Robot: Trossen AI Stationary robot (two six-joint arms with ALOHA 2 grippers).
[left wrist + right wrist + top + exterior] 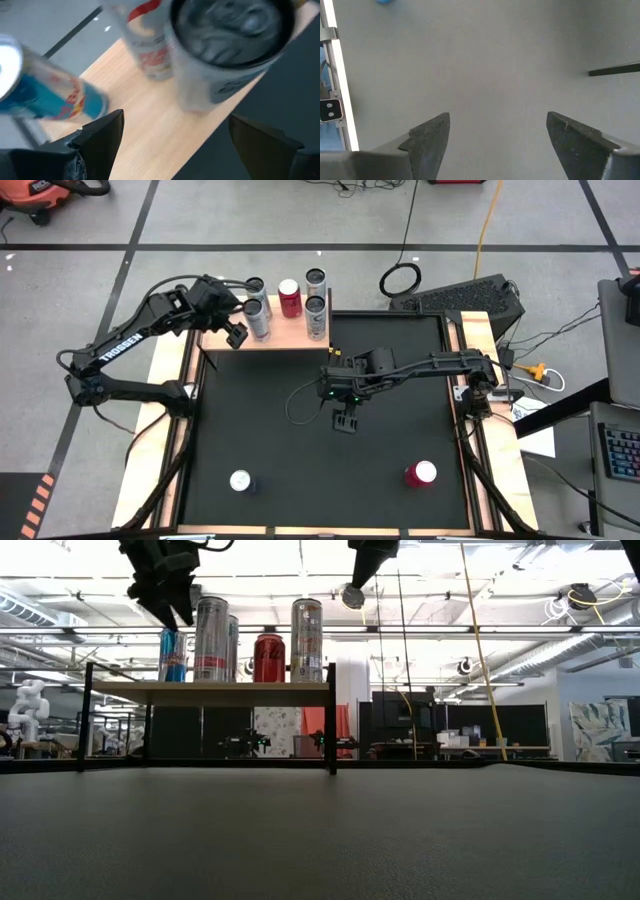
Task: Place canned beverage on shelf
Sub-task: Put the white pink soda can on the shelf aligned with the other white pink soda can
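Note:
The shelf (285, 340), a light-wood board on thin black legs, stands at the table's far edge and bears several upright cans: a blue one (173, 655), silver ones (210, 638) (307, 640) and a red one (268, 658). My left gripper (237, 332) hovers open and empty above the shelf's left part; its wrist view (170, 145) shows the board (150, 120) and cans just below. My right gripper (346, 422) is open and empty above the middle of the black mat (495, 75). A silver-topped can (240, 480) and a red can (420, 473) stand on the mat near the front.
Pale wooden rails (165, 410) run along the table's left and right sides. A cable (300, 395) loops out above the mat from my right arm's wrist. The mat between the shelf and the two front cans is bare. Beyond the table is an open workshop floor.

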